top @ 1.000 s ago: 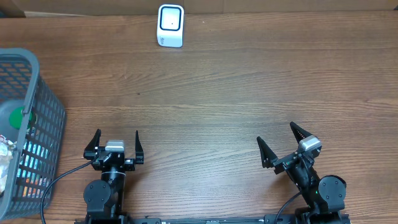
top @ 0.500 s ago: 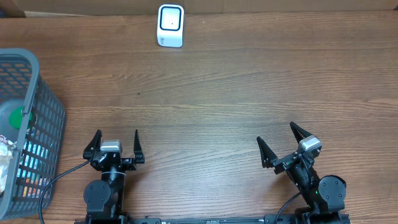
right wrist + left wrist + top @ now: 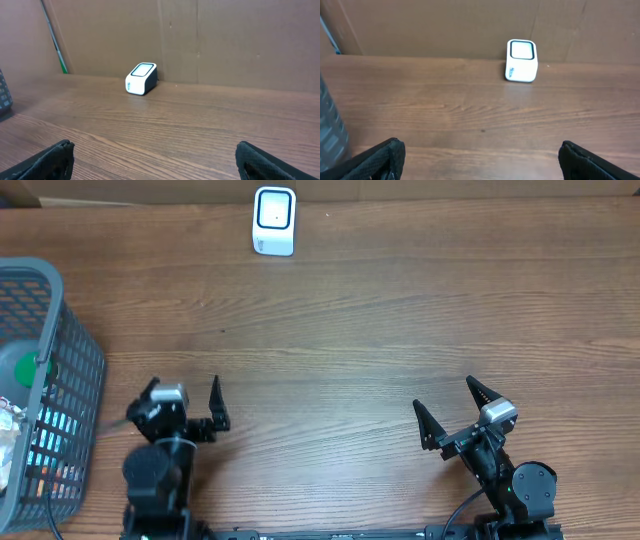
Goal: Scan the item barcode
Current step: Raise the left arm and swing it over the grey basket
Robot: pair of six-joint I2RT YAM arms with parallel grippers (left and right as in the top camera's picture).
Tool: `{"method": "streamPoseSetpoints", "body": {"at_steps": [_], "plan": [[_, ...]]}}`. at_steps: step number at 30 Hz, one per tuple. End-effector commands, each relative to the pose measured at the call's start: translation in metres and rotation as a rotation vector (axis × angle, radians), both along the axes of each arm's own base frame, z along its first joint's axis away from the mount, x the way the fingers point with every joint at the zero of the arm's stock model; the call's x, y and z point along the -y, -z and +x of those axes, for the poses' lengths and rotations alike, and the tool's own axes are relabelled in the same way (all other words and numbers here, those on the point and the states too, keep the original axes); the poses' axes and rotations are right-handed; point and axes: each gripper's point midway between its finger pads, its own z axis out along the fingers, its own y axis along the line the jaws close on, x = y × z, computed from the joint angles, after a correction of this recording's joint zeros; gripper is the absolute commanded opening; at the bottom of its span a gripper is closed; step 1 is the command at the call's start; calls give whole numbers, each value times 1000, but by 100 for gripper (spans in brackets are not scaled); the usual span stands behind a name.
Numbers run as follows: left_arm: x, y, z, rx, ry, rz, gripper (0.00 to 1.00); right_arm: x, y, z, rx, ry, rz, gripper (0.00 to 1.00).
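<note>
Both claws hang released and empty over the near edge of the wooden worktop [image 3: 350, 330], the left claw [image 3: 180, 402] turned slightly toward the grey mesh basket [image 3: 80, 375] at the left edge and the right claw [image 3: 445, 397] well apart from it. Packaged items [image 3: 18, 368] lie inside the basket. The white barcode scanner [image 3: 274, 220] stands at the far edge, window upward.

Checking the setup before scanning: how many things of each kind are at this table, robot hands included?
White scanner: 1
Grey basket: 1
Robot hands: 2 (left hand, right hand)
Total: 4
The items inside the basket are too hidden to count.
</note>
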Motion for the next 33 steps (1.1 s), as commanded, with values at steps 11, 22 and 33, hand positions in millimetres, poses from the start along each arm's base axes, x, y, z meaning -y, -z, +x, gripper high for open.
{"method": "streamPoseSetpoints", "body": {"at_steps": [11, 22, 33], "plan": [[21, -82, 84, -480, 128, -34, 100, 0, 2, 0, 5, -1, 0, 100], [61, -125, 115, -667, 337, -176, 100, 0, 2, 0, 5, -1, 0, 100], [-38, -181, 151, -419, -98, -245, 100, 0, 2, 0, 5, -1, 0, 100]]}}
